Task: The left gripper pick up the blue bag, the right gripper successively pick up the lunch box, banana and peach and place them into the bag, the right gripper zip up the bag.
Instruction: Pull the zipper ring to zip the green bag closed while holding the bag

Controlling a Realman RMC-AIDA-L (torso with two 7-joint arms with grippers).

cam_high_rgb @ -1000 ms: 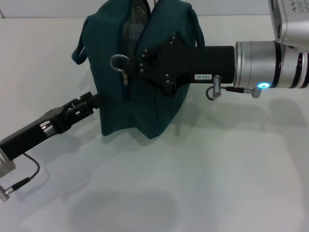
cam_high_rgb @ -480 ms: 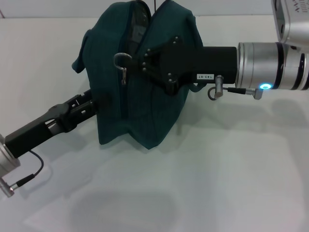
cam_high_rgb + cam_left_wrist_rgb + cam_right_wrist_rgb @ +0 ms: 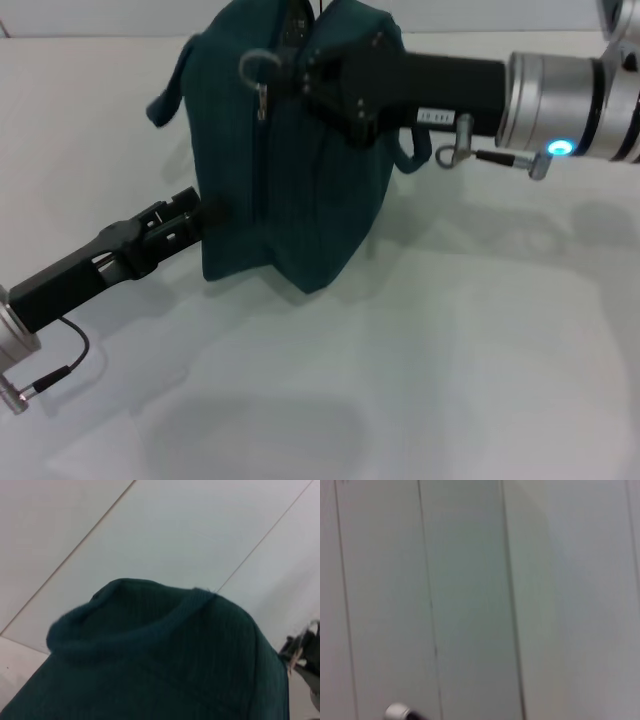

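Observation:
The blue bag (image 3: 310, 190) stands upright on the white table (image 3: 450, 350), and its teal fabric (image 3: 150, 655) fills the lower part of the left wrist view. My left gripper (image 3: 195, 212) presses into the bag's lower left side, its fingertips open against the fabric. My right gripper (image 3: 300, 72), the one with the white label, reaches in from the right at the bag's top edge. It is shut on the zipper pull, whose ring (image 3: 258, 68) sticks out just left of the fingers. The lunch box, banana and peach are hidden from view.
One loop handle (image 3: 165, 105) hangs off the bag's left side. White table surface spreads in front of and to the right of the bag. The right wrist view holds only pale wall panels.
My right gripper has risen along the bag's side to its top edge, carrying the zipper ring upward. The bag has straightened slightly. The left gripper has stayed at the bag's lower left side.

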